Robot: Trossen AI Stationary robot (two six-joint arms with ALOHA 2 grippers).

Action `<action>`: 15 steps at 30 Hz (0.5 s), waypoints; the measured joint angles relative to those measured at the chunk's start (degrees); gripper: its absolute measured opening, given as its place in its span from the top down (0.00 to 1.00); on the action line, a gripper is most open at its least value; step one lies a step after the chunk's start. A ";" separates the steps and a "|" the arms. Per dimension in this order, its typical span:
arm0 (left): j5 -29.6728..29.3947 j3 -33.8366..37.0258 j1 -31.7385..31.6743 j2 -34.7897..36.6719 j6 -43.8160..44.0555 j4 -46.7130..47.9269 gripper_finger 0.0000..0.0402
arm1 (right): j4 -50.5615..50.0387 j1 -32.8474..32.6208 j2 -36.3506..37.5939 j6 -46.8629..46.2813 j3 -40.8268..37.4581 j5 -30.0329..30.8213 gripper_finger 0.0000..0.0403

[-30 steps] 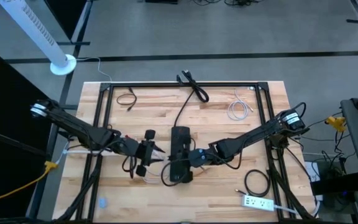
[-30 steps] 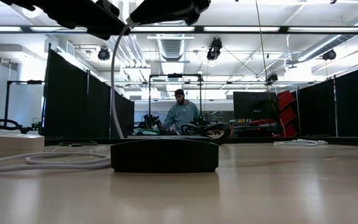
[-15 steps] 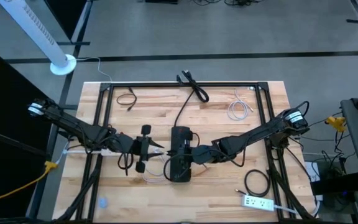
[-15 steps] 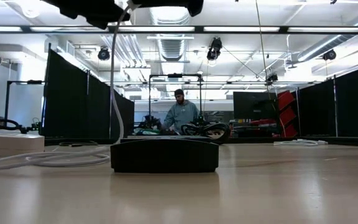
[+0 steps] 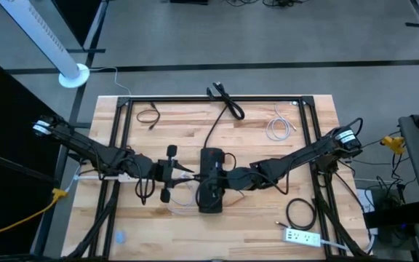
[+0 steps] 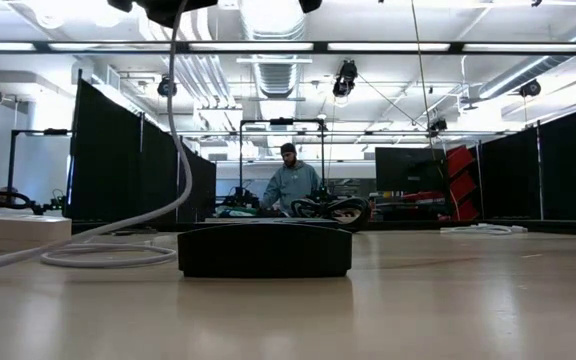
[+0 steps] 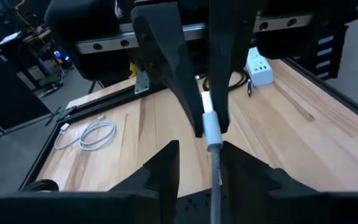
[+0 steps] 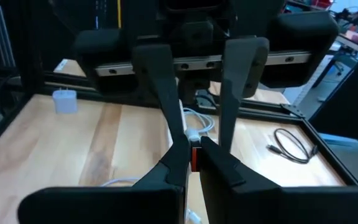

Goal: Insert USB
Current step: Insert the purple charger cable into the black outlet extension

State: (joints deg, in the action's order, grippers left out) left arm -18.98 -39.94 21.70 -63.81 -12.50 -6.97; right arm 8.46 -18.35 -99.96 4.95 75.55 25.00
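Observation:
A black box (image 5: 209, 191) (image 6: 265, 250) lies mid-table. A white USB cable (image 5: 180, 206) (image 6: 118, 235) loops on the table at the box's left and rises to both grippers, which meet above it. My right gripper (image 5: 211, 179) (image 8: 194, 155) is shut on the cable's plug (image 7: 211, 127). My left gripper (image 5: 184, 175) (image 7: 201, 165) faces it, open. The cable (image 7: 215, 180) runs between its fingers, close to one; I cannot tell whether they touch. My right gripper pinches the plug end of the white cable (image 7: 209, 115) between its two fingers, coming level from the table's right side. A small orange-red piece (image 8: 194, 160) shows between the fingertips. The plug is lifted clear, and the cable hangs slack below it to the table.
A black metal frame (image 5: 122, 131) borders the wooden table. A white power strip (image 5: 302, 236) and a black cable coil (image 5: 301, 212) lie near right, a white coiled cable (image 5: 280, 129) far right, black cords (image 5: 226, 102) (image 5: 148, 116) at the far side. A person (image 6: 290, 185) sits in the room beyond.
Both grippers have gone up, almost out of the top of the low view, and the right one has shifted a little toward the table's left edge. The cable's hanging part has been drawn up: it now slants to the left instead of dropping beside the box.

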 joint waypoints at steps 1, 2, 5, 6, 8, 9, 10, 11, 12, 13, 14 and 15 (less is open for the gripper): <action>0.00 0.00 0.01 0.00 -0.01 0.12 0.76 | -0.08 0.00 0.00 0.02 -0.01 0.49 0.97; 0.01 0.00 0.02 0.00 -0.04 0.25 0.76 | -0.12 0.00 0.01 0.12 -0.01 0.65 0.97; 0.02 0.00 0.32 0.06 -0.08 0.23 0.77 | -0.16 0.02 0.17 0.53 0.00 0.75 0.97; 0.00 0.00 0.46 0.11 -0.08 0.25 0.77 | -0.33 0.02 0.17 0.59 -0.02 0.82 0.97; 0.00 0.00 0.65 0.38 -0.10 0.27 0.78 | -0.45 0.02 0.17 0.65 0.00 1.23 0.97; 0.00 0.00 0.65 0.44 -0.10 0.22 0.78 | -0.47 0.00 0.17 0.97 0.00 1.62 0.97; 0.00 0.00 0.65 0.51 -0.12 0.09 0.79 | -0.47 0.00 0.17 1.36 0.00 1.78 0.97; -0.02 0.00 0.64 0.52 -0.17 0.00 0.79 | -0.47 0.00 0.17 1.69 -0.01 1.85 0.97; -0.05 0.00 0.60 0.55 -0.29 -0.01 0.80 | -0.47 0.01 0.17 1.70 0.00 1.91 0.97; -0.15 0.00 0.60 0.55 -0.32 -0.01 0.80 | -0.47 0.02 0.17 1.70 0.00 1.95 0.97; -0.20 0.00 0.60 0.55 -0.32 -0.08 0.81 | -0.49 0.02 0.17 1.73 0.00 1.96 0.97; -0.22 0.00 0.60 0.55 -0.32 -0.24 0.82 | -0.49 0.02 0.17 1.73 0.00 1.98 0.97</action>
State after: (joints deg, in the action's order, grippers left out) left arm -19.20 -39.94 22.31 -63.26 -12.82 -7.21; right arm 7.97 -18.33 -99.79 6.68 75.55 26.98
